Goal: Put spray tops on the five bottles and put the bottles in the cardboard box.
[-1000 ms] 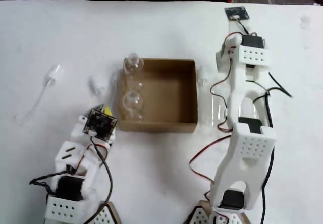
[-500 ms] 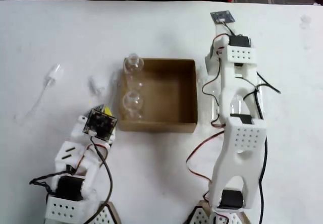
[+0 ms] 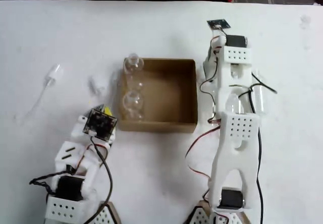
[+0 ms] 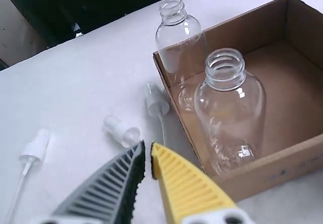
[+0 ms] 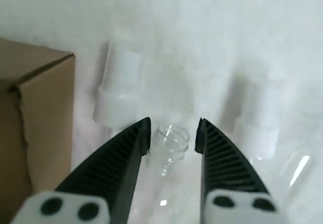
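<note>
Straddling a bottle (image 5: 171, 139), the right claw (image 5: 172, 125) gapes; the left claw (image 4: 148, 152) is pressed together.

bottles (image 4: 229, 115): clear glossy plastic
box (image 4: 275, 166): matt brown cardboard
tops (image 4: 120, 130): smooth white plastic
counter (image 4: 75, 82): matt white

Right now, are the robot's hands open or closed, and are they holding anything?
Left hand: closed, holding nothing.
Right hand: open, either side of a bottle neck, not gripping it.
</note>
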